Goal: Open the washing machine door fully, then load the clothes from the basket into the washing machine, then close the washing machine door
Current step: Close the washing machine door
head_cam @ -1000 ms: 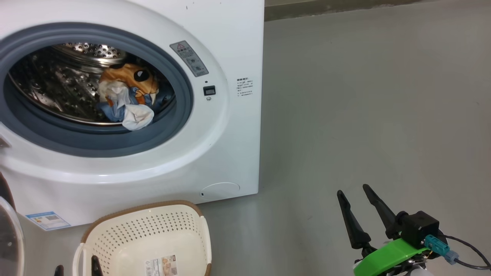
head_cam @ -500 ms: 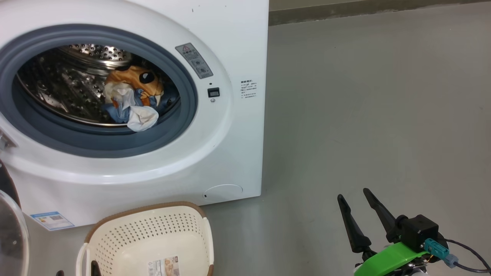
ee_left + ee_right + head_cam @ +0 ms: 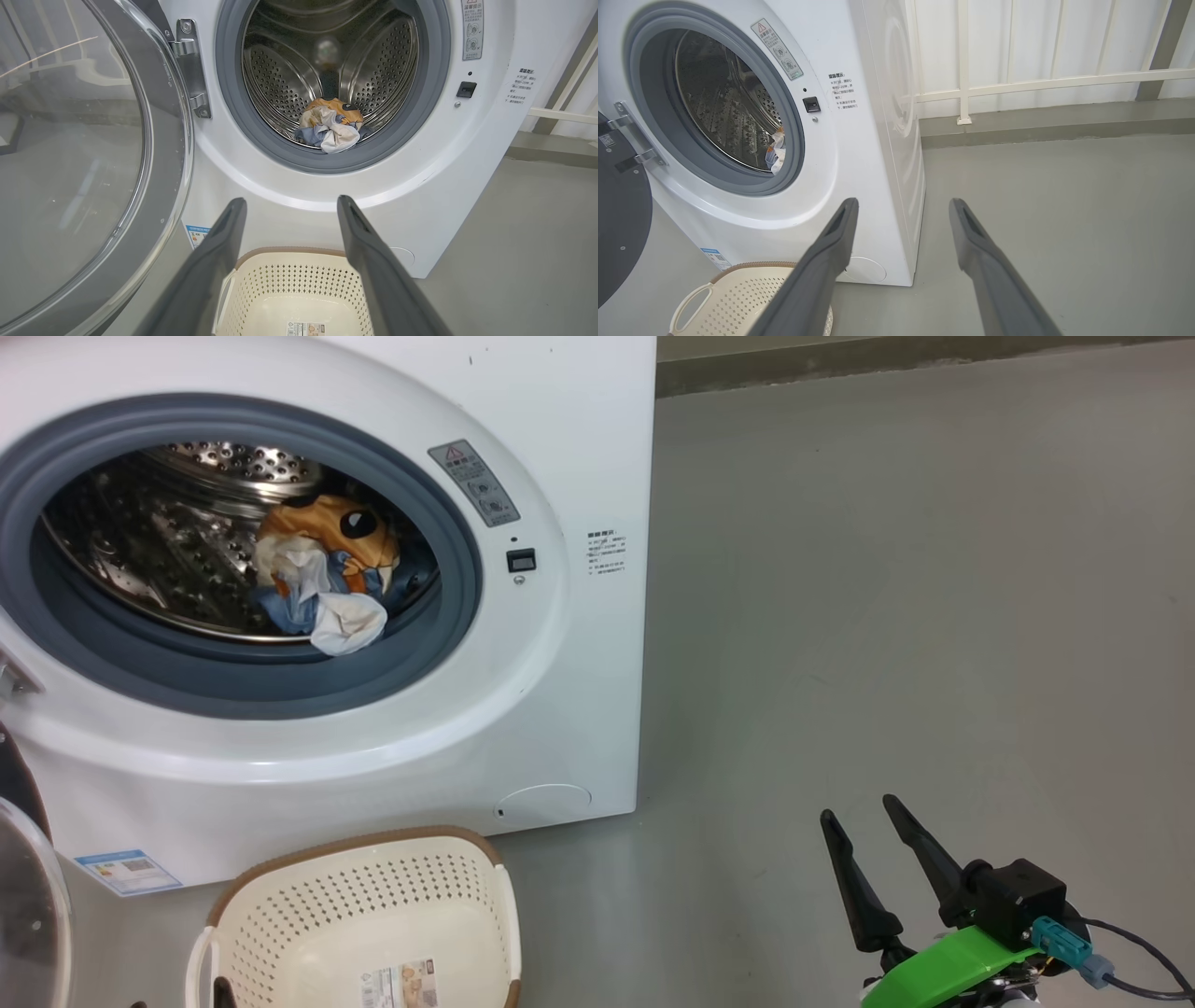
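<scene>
Now loaded, the clothes [image 3: 329, 126] lie bundled at the front of the drum [image 3: 280, 70] inside the machine [image 3: 579, 448], while the basket [image 3: 355, 887] on the floor [image 3: 887, 569] just below stands emptied, its label [image 3: 397, 982] bare. The door [image 3: 70, 140] hangs swung wide on its hinge [image 3: 189, 70], left of the opening. The left hand [image 3: 290, 200] hovers by the basket, fingers [image 3: 219, 252] spread and holding nothing; the right hand [image 3: 859, 808], likewise spread and empty, sits well apart over bare floor. Closing looks to be the step left. The door seems stiff and fairly weighty, its glossy face and glass likely slippery, so a push on the outer rim, far from the hinge, should swing it best; soft cloth lying near the gasket [image 3: 224, 93] could catch.
</scene>
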Motion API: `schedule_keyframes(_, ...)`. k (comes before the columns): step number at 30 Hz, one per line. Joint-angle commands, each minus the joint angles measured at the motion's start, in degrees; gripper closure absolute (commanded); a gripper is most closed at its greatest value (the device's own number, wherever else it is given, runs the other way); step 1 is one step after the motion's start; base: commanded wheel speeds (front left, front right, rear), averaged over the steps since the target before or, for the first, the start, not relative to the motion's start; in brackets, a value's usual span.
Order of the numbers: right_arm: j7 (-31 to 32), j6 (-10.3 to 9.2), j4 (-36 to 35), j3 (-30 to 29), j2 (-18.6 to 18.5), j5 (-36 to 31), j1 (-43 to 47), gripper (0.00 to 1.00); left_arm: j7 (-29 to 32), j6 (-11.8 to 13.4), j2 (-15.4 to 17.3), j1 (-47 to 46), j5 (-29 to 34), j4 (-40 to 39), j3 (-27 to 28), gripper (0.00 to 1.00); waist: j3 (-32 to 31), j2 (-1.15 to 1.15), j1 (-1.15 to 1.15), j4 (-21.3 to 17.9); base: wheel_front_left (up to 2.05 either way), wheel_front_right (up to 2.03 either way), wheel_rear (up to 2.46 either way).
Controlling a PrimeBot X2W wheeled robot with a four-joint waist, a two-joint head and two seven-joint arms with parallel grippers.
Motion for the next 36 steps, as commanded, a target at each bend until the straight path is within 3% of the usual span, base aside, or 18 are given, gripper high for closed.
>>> schedule_keyframes(1,-0.28,0.36,-1.25,1.49,0.11,-0.14,-0.48,0.0,-0.3,-0.34,0.35,-1.6,0.95,-0.95,2.16,0.0,0.04,0.0,0.0,-0.07,-0.14,0.14,0.0)
schedule_keyframes(10,-0.28,0.36,-1.37,1.07,0.26,-0.18,-0.56,0.0,-0.3,-0.38,0.35,-2.29,0.9,-0.21,2.82,0.0,0.58,0.0,0.0,-0.06,-0.77,0.77,0.0)
schedule_keyframes(25,-0.28,0.36,-1.48,0.37,0.17,-0.32,-0.86,0.0,-0.3,-1.02,0.35,-3.96,0.61,-0.07,3.25,0.0,1.59,0.0,0.0,0.66,-1.67,1.67,0.0)
schedule_keyframes(36,-0.28,0.36,-1.82,0.13,0.33,-0.63,-0.67,0.0,-0.3,-1.98,0.35,-4.94,0.79,0.88,3.69,0.0,1.43,0.0,0.0,1.67,-0.36,0.36,0.0)
